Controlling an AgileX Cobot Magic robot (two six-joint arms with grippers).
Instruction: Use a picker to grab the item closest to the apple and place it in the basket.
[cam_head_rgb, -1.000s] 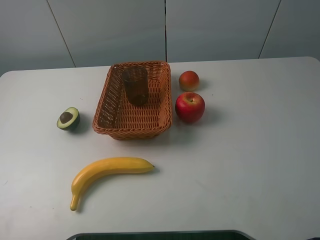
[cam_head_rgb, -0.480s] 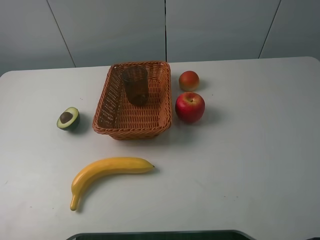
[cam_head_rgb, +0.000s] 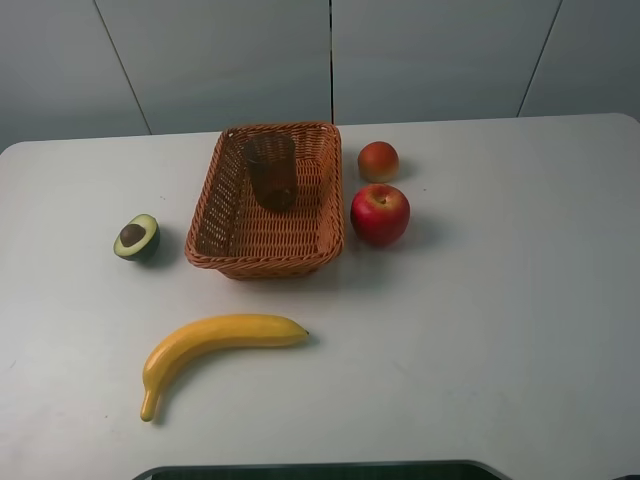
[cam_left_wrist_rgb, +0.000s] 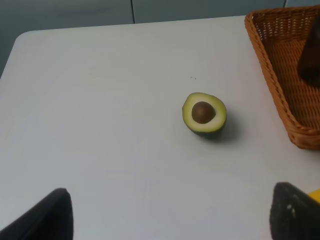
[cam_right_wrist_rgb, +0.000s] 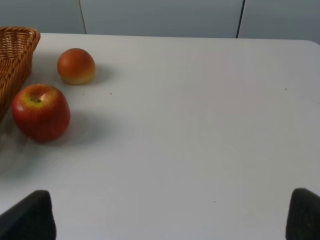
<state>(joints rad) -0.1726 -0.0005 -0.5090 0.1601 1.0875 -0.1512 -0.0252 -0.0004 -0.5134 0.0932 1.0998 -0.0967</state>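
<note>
Seen from the exterior high camera, no writing or label is readable on anything. The brown wicker basket (cam_head_rgb: 266, 200) sits on the white surface (cam_head_rgb: 480, 300), and the smoky-grey cup (cam_head_rgb: 271, 171) stands upright inside it, toward the far end. Just right of the basket lies the red apple (cam_head_rgb: 380, 214), with the small orange-red fruit (cam_head_rgb: 378, 161) close behind it. A halved avocado (cam_head_rgb: 137, 237) lies left of the basket, a banana (cam_head_rgb: 208, 346) nearer the camera. Neither arm appears here.

The left wrist camera shows what the high one does not: the left gripper (cam_left_wrist_rgb: 170, 215), its two dark fingertips (cam_left_wrist_rgb: 47, 217) set wide apart at the frame corners, holding nothing, above bare surface. The avocado's pit faces up, and a basket corner shows with a dark sliver of the cup.

The right wrist camera shows the right gripper (cam_right_wrist_rgb: 170, 217), jaws likewise spread wide and empty, well apart from the apple and the orange-red fruit.
</note>
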